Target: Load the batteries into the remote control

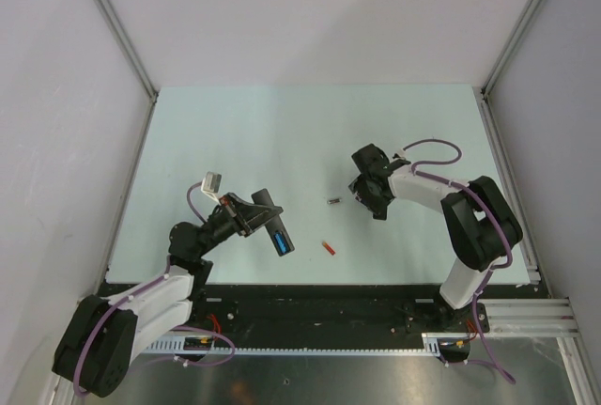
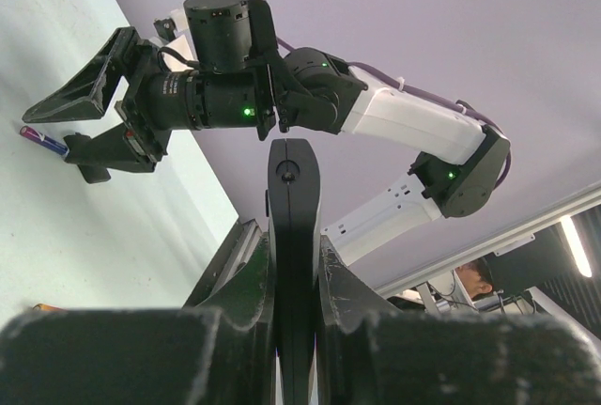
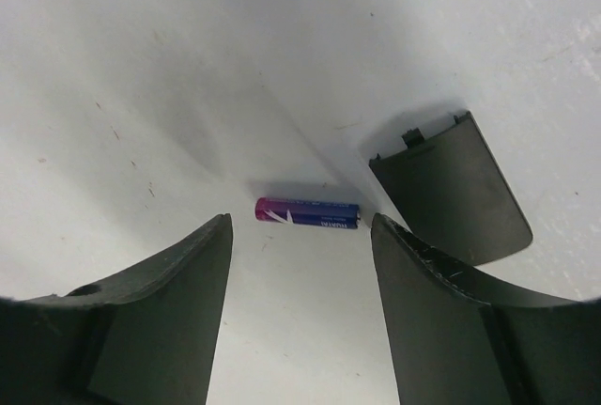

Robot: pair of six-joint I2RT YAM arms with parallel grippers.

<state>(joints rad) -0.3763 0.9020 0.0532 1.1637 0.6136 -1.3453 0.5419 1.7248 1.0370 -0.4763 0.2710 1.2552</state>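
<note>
The remote control (image 1: 274, 225), a slim black bar, is clamped edge-on in my left gripper (image 1: 254, 218) and raised above the table; a bright blue battery (image 1: 281, 242) sits in its lower end. From the left wrist, the remote control (image 2: 293, 226) rises straight out of the shut left gripper (image 2: 293, 253). A red-orange battery (image 1: 328, 248) lies loose on the table. A dark blue-and-magenta battery (image 3: 307, 212) lies just beyond the tips of my open right gripper (image 3: 300, 226), untouched. The top view shows this battery (image 1: 332, 201) left of the right gripper (image 1: 362, 195).
A black battery cover (image 3: 453, 191) lies flat on the table just right of the right gripper's fingers. The pale table (image 1: 282, 132) is bounded by metal rails and white walls. The right arm (image 2: 404, 123) shows in the left wrist view.
</note>
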